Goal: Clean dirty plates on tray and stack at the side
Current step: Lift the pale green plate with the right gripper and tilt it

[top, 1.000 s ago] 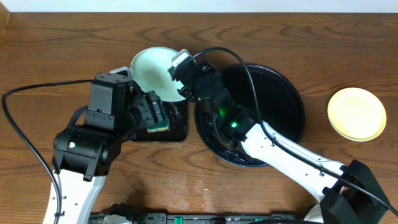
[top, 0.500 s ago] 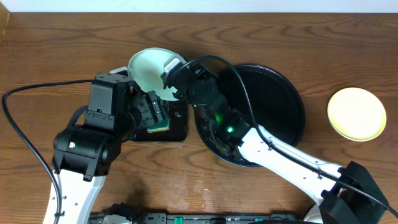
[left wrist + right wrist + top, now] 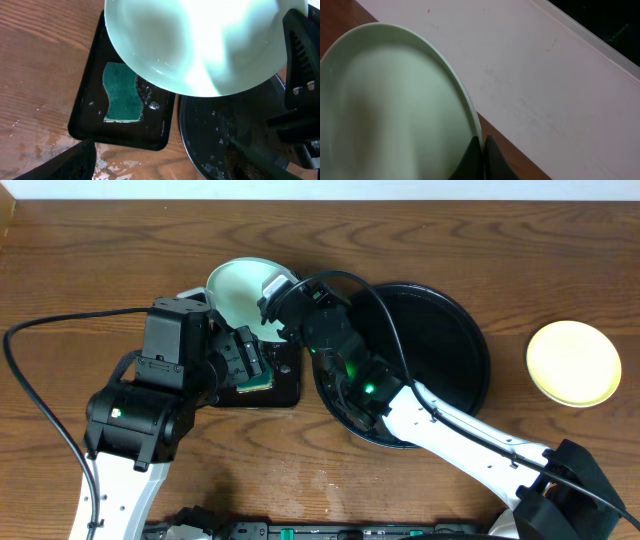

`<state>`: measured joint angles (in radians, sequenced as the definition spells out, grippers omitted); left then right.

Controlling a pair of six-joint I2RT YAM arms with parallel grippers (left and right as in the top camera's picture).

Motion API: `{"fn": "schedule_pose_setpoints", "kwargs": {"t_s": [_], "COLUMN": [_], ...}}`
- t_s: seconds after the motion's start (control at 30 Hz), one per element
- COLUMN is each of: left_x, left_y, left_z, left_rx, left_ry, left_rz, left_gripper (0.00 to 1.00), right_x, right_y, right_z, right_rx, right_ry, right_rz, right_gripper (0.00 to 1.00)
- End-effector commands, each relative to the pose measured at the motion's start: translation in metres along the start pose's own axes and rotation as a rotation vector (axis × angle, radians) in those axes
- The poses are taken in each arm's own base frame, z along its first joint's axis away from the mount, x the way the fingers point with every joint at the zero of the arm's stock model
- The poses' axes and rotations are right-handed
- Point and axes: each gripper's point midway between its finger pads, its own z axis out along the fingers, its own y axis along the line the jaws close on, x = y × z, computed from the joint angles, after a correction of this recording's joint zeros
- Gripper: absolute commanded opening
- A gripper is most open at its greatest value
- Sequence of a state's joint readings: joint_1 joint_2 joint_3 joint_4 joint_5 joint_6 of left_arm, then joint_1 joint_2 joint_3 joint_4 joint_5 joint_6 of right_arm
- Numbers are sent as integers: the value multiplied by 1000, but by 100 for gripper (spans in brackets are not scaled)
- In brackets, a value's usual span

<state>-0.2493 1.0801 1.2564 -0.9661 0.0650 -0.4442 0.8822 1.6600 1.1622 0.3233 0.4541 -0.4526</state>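
Observation:
My right gripper [image 3: 282, 292] is shut on the rim of a pale mint-white plate [image 3: 238, 292] and holds it tilted above the table's far middle-left. The right wrist view shows the fingers [image 3: 482, 150] pinching the plate's [image 3: 395, 110] edge. The plate [image 3: 200, 45] fills the top of the left wrist view and looks clean. The round black tray [image 3: 480, 360] lies at centre with no plates on it; water drops show on it in the left wrist view [image 3: 200, 145]. A pale yellow plate [image 3: 573, 363] lies on bare wood at the right. My left gripper [image 3: 248, 365] is open and empty [image 3: 160, 167]. No second mint plate shows.
A small rectangular black tray [image 3: 285, 390] lies left of the round tray, under the held plate, with a green sponge [image 3: 121, 92] lying in it. Wet smears mark the wood in front of it [image 3: 115, 160]. A white wall [image 3: 545, 75] stands behind the table.
My right gripper has carried the mint plate slightly to the left, then held still. The left arm has not moved.

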Motion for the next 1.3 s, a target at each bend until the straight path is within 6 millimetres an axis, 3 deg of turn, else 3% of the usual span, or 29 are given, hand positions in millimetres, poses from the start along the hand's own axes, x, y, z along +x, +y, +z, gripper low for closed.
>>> {"fn": "schedule_pose_setpoints", "kwargs": {"t_s": [0.0,0.6,0.67,0.73,0.8,0.9,1.0,1.07,1.17,1.27], "left_x": [-6,-6,-6,-6,-6,-6,-6,-6,-6,-6], "left_y": [-1,-1,-1,-1,-1,-1,-1,-1,-1,-1], "left_z": [-4,-4,-4,-4,-4,-4,-4,-4,-4,-4], "left_rx": [0,0,0,0,0,0,0,0,0,0], "left_ry": [-15,-15,-15,-15,-16,-15,-15,-15,-15,-15], "left_rz": [3,3,3,3,3,3,3,3,3,3], "left_gripper": [83,83,83,83,83,83,83,83,83,83], "right_x": [-16,-17,-20,-19,-19,-23,-22,-26,-27,-30], "right_y": [-9,-16,-9,-21,-39,-20,-33,-22,-29,-21], "right_z": [-6,-6,-7,-7,-8,-7,-9,-9,-11,-11], "right_rx": [24,62,30,94,178,88,163,114,151,117], "right_ry": [-31,-30,-46,-27,-24,-45,-32,-51,-50,-66], "right_rz": [16,-18,-45,-123,1,-86,-1,-23,-11,-9], "right_gripper": [1,1,1,1,1,1,1,1,1,1]}}
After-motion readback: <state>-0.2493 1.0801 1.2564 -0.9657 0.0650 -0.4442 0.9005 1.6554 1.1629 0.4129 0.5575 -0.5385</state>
